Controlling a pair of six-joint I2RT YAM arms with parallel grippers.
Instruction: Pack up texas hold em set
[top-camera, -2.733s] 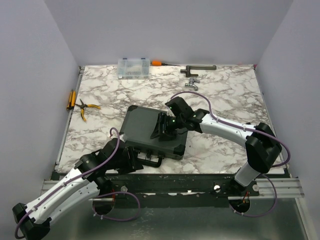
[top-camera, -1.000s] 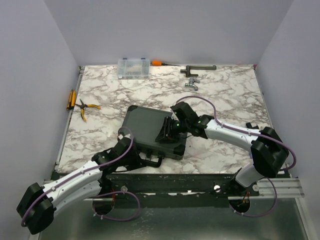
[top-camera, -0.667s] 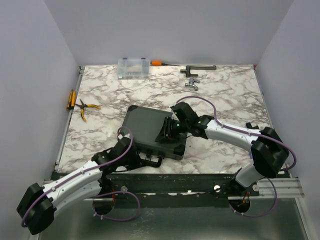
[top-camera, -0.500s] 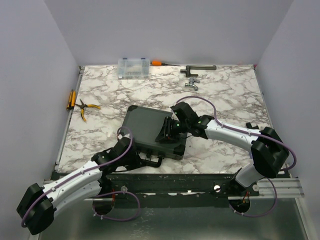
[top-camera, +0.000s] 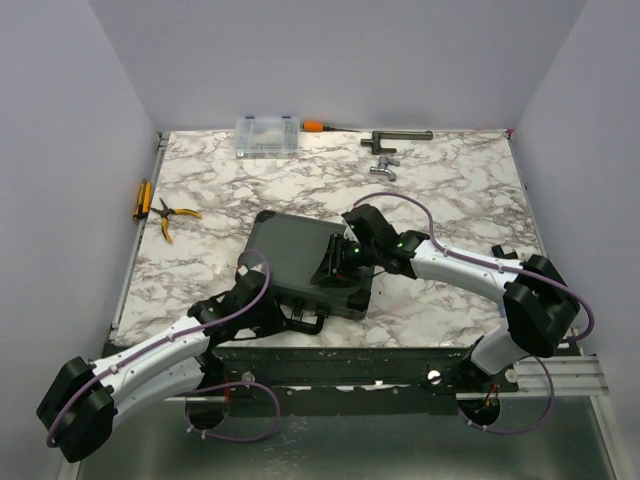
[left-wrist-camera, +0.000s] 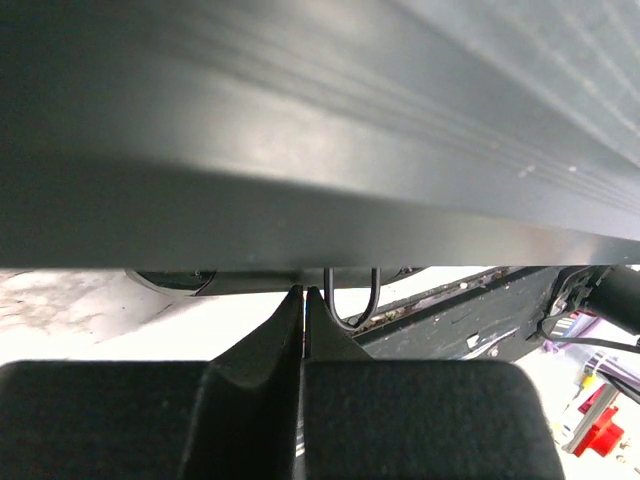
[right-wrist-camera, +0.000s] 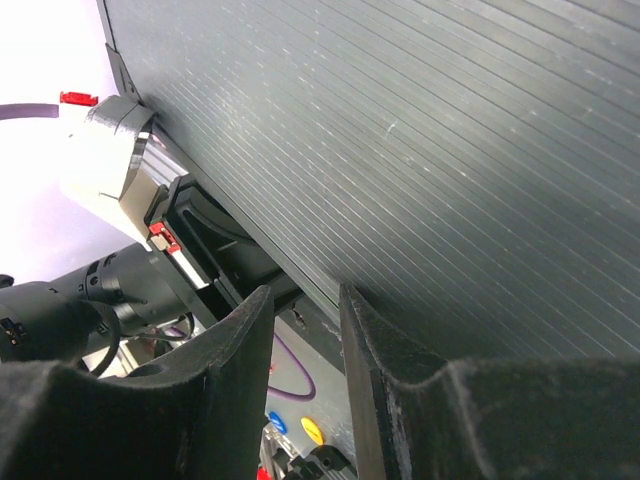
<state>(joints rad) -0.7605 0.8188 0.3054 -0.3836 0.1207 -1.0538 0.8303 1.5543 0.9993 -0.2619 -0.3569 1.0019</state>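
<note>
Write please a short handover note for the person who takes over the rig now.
Left claw: shut, empty, at the near edge of the case, beside the handle.
Right claw: slightly open, holding nothing, over the lid.
Case: on the table, lid down; no loose pieces in sight.
Done: lid closed.
Left: check the latches; I cannot tell if they are fastened.

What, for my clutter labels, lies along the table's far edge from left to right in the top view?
clear organiser box → orange-handled tool → dark metal bar tool. The silver fitting, just nearer, overlaps the bar tool sideways, so it is left out.
</note>
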